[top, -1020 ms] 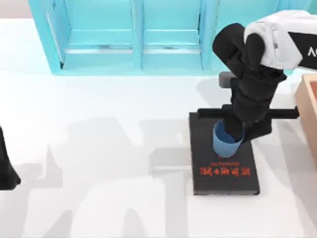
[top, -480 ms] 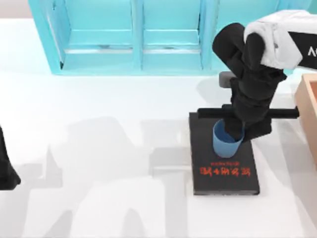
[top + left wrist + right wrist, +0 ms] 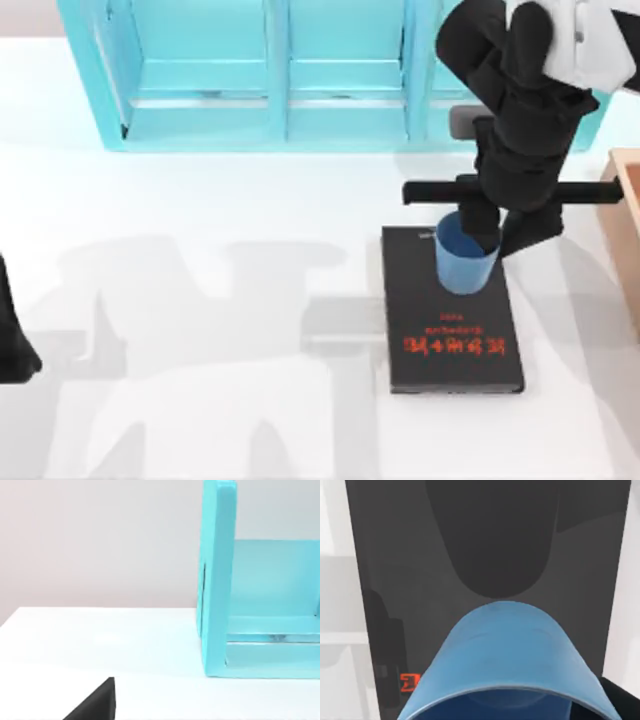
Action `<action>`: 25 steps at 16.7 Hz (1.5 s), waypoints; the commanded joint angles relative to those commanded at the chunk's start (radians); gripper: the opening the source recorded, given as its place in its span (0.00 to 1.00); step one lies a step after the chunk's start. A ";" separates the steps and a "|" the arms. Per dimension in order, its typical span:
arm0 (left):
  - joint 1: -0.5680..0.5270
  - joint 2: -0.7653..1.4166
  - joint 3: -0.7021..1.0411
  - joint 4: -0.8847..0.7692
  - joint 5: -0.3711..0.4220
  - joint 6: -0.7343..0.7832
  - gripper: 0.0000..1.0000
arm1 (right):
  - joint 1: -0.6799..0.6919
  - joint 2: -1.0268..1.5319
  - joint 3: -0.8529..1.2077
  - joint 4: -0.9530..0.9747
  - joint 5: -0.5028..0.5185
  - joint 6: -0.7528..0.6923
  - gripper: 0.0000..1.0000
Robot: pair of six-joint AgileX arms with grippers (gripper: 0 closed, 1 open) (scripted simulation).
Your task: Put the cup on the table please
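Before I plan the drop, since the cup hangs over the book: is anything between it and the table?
Yes. The black book lies flat directly under the cup in the right hand. Bare table lies left of the book.

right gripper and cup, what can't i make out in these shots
- Right gripper fingers: top view, hidden by the arm and the cup rim.
- Cup base: top view, hidden by its own wall; whether it touches the book is unclear.
- Cup mouth: right wrist view, cut off by the edge.
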 joint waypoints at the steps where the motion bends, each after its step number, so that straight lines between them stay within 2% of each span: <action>1: 0.000 0.000 0.000 0.000 0.000 0.000 1.00 | 0.000 0.000 0.000 0.000 0.000 0.000 0.00; 6: 0.000 0.000 0.000 0.000 0.000 0.000 1.00 | 0.035 0.044 0.072 -0.032 -0.003 0.033 0.00; 12: 0.000 0.000 0.000 0.000 0.000 0.000 1.00 | 0.154 0.182 0.406 -0.161 -0.014 0.149 0.00; 15: 0.000 0.000 0.000 0.000 0.000 0.000 1.00 | 0.191 0.220 0.490 -0.198 -0.017 0.187 0.00; 21: 0.000 0.000 0.000 0.000 0.000 0.000 1.00 | 0.191 0.222 0.477 -0.181 -0.018 0.192 0.00; 25: 0.000 0.000 0.000 0.000 0.000 0.000 1.00 | 0.206 0.243 0.367 -0.039 -0.016 0.202 0.00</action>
